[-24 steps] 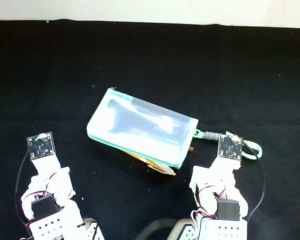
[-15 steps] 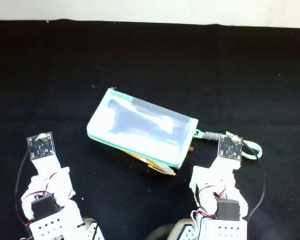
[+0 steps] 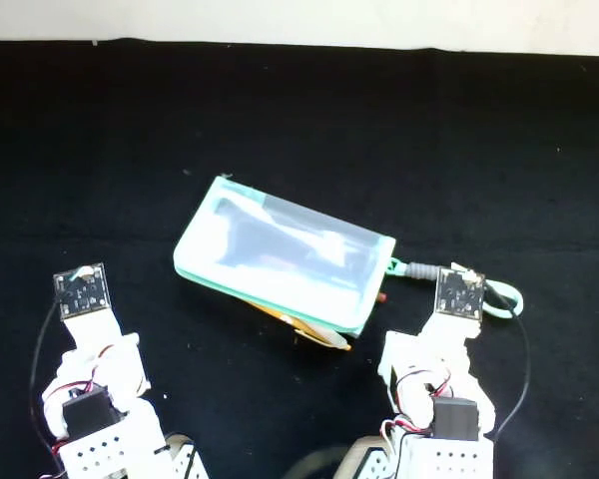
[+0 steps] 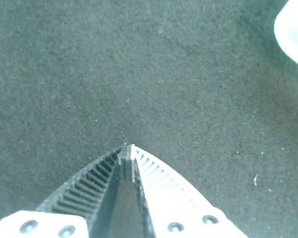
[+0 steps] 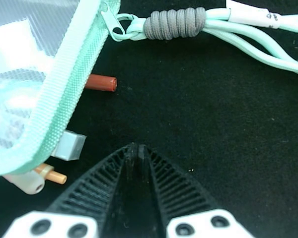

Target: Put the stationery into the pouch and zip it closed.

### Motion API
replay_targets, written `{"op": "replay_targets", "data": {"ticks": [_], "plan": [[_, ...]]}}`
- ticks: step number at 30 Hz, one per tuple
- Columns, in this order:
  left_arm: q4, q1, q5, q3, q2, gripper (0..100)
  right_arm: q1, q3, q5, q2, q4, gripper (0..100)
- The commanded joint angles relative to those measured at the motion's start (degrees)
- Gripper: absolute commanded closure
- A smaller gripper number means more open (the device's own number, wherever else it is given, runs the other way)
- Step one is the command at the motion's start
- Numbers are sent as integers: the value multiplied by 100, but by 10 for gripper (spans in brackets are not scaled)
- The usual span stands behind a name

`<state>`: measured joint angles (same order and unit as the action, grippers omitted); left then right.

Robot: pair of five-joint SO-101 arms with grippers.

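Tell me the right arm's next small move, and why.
Probably open the right gripper and ease toward the reddish pen end. The gripper is shut above the table, while that end, a grey block and a beige tip stick out past the pouch's green edge, so zipping looks premature.

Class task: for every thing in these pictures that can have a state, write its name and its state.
pouch: lying flat, ungripped; whether it is zipped cannot be told.
zip pull: at the pouch's corner, cord tied on, ungripped.
stationery: ends stick out past the pouch's edge.
left gripper: shut, empty.
right gripper: shut, empty.
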<state>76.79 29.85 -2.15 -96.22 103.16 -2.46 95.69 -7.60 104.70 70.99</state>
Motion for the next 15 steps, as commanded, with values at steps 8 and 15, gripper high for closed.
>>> {"op": "replay_targets", "data": {"ticks": [8, 15], "plan": [[-105, 31, 35, -92, -48, 993, 48, 796, -53, 40, 31, 990], [-404, -1534, 26, -92, -48, 993, -31, 796, -44, 40, 4, 990]]}}
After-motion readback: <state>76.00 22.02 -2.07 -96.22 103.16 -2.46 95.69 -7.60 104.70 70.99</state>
